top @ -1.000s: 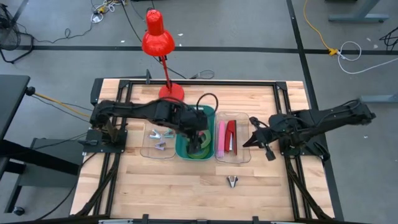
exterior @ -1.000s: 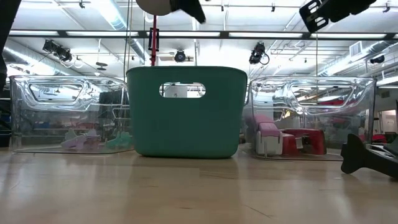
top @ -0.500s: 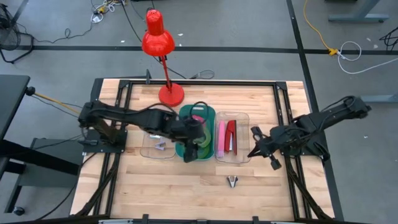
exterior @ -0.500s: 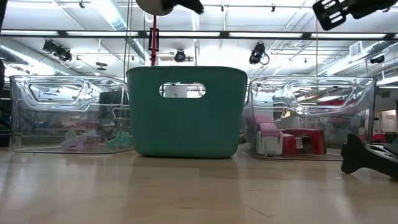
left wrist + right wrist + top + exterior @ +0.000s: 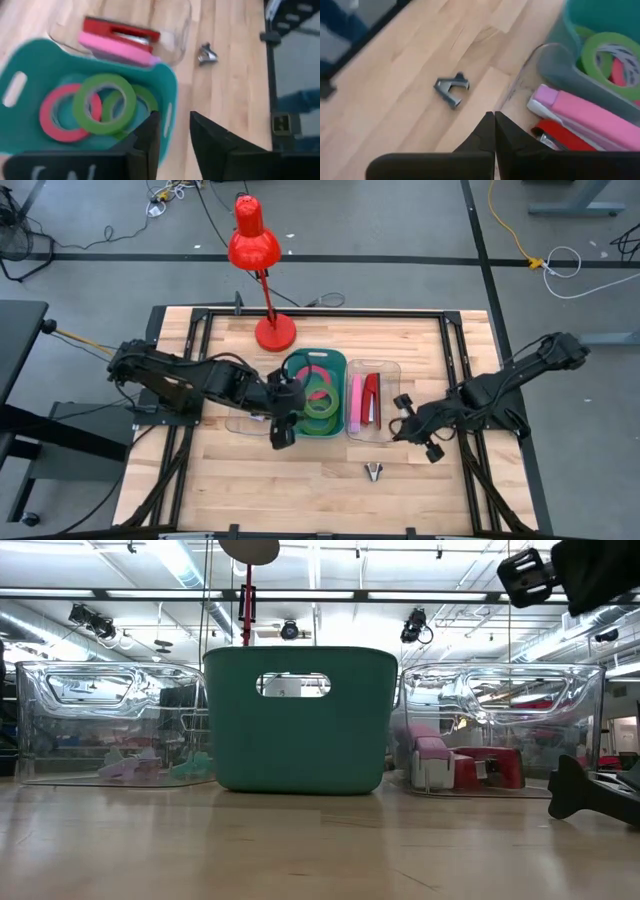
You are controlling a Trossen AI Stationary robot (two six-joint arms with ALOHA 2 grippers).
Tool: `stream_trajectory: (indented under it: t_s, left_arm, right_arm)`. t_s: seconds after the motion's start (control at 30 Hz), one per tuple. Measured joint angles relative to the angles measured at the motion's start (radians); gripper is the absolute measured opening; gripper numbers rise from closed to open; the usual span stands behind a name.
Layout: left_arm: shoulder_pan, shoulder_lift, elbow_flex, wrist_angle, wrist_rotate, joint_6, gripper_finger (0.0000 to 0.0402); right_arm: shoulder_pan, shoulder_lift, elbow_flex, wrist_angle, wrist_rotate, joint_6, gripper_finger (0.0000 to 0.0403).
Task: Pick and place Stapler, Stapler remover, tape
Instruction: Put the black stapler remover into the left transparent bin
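A grey staple remover (image 5: 373,471) lies loose on the wooden table near its front edge, also in the right wrist view (image 5: 451,90). Green and pink tape rolls (image 5: 105,102) lie in the teal basket (image 5: 343,380). A pink stapler (image 5: 117,47) and a red stapler (image 5: 122,31) lie in the clear bin (image 5: 385,366) to the basket's right. My left gripper (image 5: 175,140) hovers open and holds nothing, just outside the basket's near left corner (image 5: 280,430). My right gripper (image 5: 494,125) is shut, above the table by the clear bin's near right corner (image 5: 398,428), short of the staple remover.
A second clear bin (image 5: 240,420) with staple removers stands left of the basket, partly under my left arm. A red desk lamp (image 5: 255,240) stands at the table's far edge, its base (image 5: 275,332) behind the basket. Bare wood stretches along the near edge around the loose remover.
My left gripper has drawn back from high above the teal basket toward the table's near left, uncovering the tape rolls inside. My right gripper has swung toward the near edge and sunk, coming closer to the loose staple remover, still shut.
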Motion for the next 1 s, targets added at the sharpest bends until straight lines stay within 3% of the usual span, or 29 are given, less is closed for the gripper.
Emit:
stream_trajectory:
  t_s: [0.17,0.43,0.83,1.0]
  left_arm:
    - [-0.001,0.013,0.0,-0.026,0.068,-0.083,0.0079]
    - [-0.002,0.01,0.0,0.039,0.078,-0.084,0.0065]
    - [0.001,0.01,0.0,0.036,0.075,-0.057,0.0066]
    - [0.001,0.01,0.0,0.038,0.072,-0.057,0.0066]
  right_arm:
    - [0.025,0.069,0.0,0.016,-0.004,-0.105,0.0]
    - [0.031,0.18,0.0,0.08,-0.004,-0.147,0.001]
    - [0.062,0.226,0.0,0.11,-0.049,-0.375,0.0124]
    - [0.094,0.226,0.0,0.137,-0.099,-0.458,0.0154]
